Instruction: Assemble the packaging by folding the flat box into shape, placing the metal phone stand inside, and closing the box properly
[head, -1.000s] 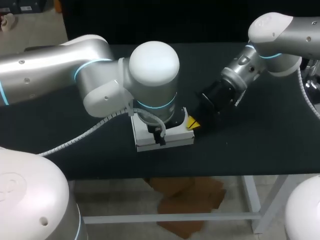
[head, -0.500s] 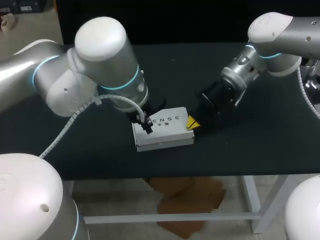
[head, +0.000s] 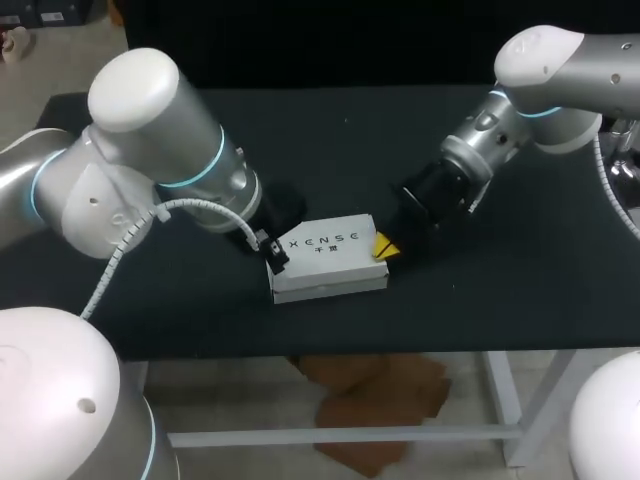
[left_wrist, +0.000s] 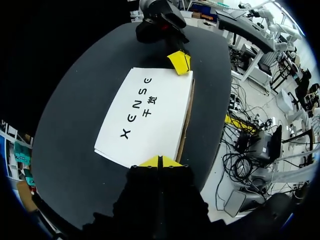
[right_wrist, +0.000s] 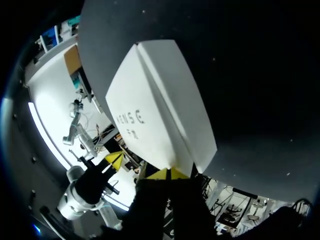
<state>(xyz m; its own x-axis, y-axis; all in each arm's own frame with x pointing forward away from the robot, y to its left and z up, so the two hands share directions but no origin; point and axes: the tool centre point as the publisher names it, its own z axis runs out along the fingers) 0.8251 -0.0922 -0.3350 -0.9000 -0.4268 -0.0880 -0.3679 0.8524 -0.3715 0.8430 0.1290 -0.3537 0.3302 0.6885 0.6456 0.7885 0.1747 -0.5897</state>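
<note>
A white box (head: 328, 258) lies flat and closed on the black surface (head: 500, 290), near its front edge and about midway along it, its printed face upward and its long side running from left to right; the left arm (head: 150, 170) comes in low from the left and its dark wrist ends at the box's left end; the right arm (head: 500, 130) slants down from the right and its yellow tips (head: 384, 245) touch the box's right end; in the left wrist view the box (left_wrist: 147, 115) stretches away ahead of the left jaws, whose yellow tips (left_wrist: 150, 162) are pressed together with no gap and sit right at the box's near edge, gripping nothing; a strip of brown card shows along one long side of the box there; at its far end the other arm's yellow tips (left_wrist: 180, 61) rest against the corner; in the right wrist view the box (right_wrist: 160, 115) again lies ahead of the right jaws, which are closed too, their yellow tips (right_wrist: 159, 174) pinching the thin card at the near end of the box between them; a fold line runs down the length of the box on that side.
</note>
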